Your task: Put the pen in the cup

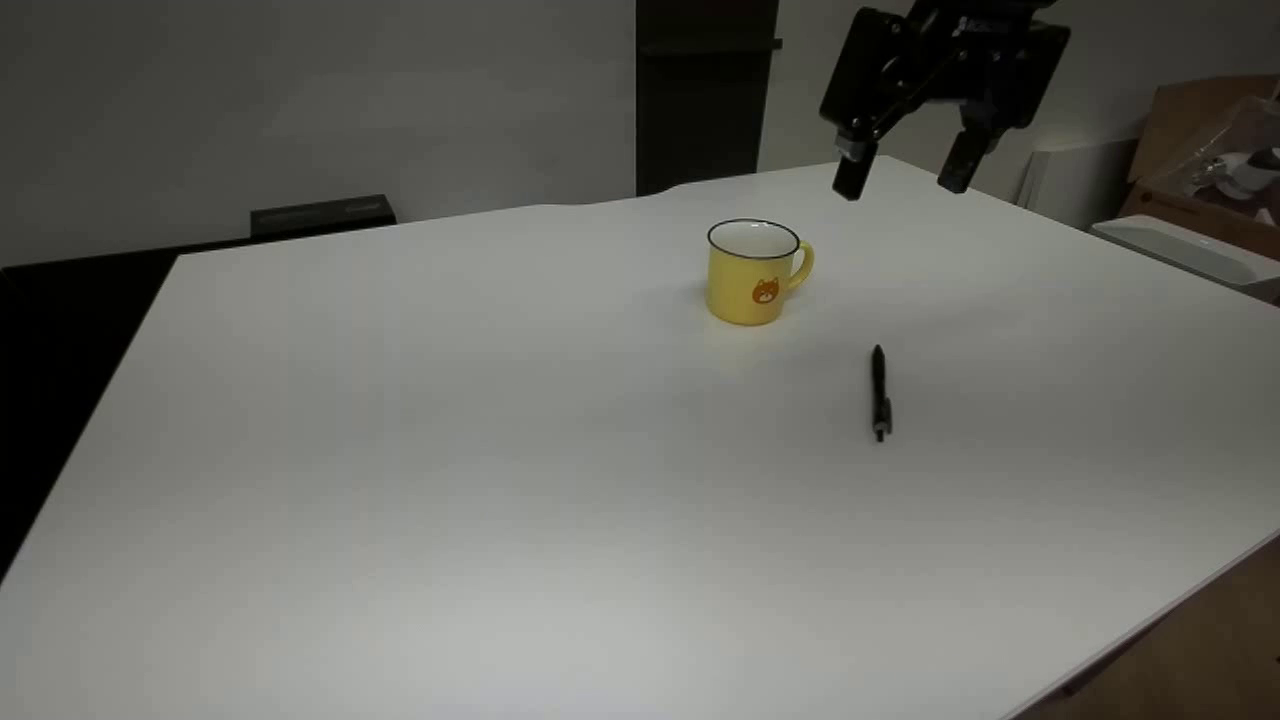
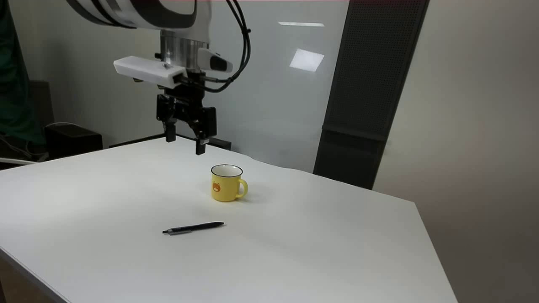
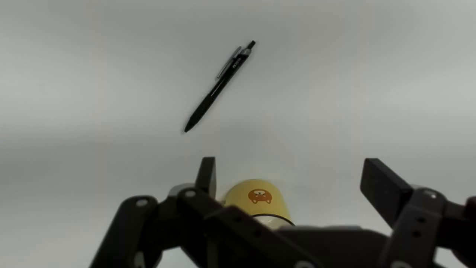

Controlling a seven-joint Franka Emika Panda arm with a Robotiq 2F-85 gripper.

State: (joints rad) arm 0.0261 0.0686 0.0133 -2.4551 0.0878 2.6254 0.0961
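Note:
The black pen (image 1: 880,392) lies flat on the white table. It also shows in an exterior view (image 2: 194,228) and in the wrist view (image 3: 219,85), where its clip end points up and right. The yellow cup (image 1: 745,288) stands upright, with a dark rim, a pale inside and an orange animal face. It also shows in an exterior view (image 2: 223,189). In the wrist view the cup (image 3: 256,195) is partly hidden behind my gripper's linkage. My gripper (image 1: 904,190) is open and empty, held above the table, in an exterior view (image 2: 185,146) and the wrist view (image 3: 290,160).
The white table (image 1: 420,450) carries the pen and the cup. A dark panel (image 2: 358,92) and a whiteboard (image 2: 269,105) stand behind it. A cardboard box (image 1: 1190,170) and a white tray (image 1: 1190,250) are beyond the table's edge.

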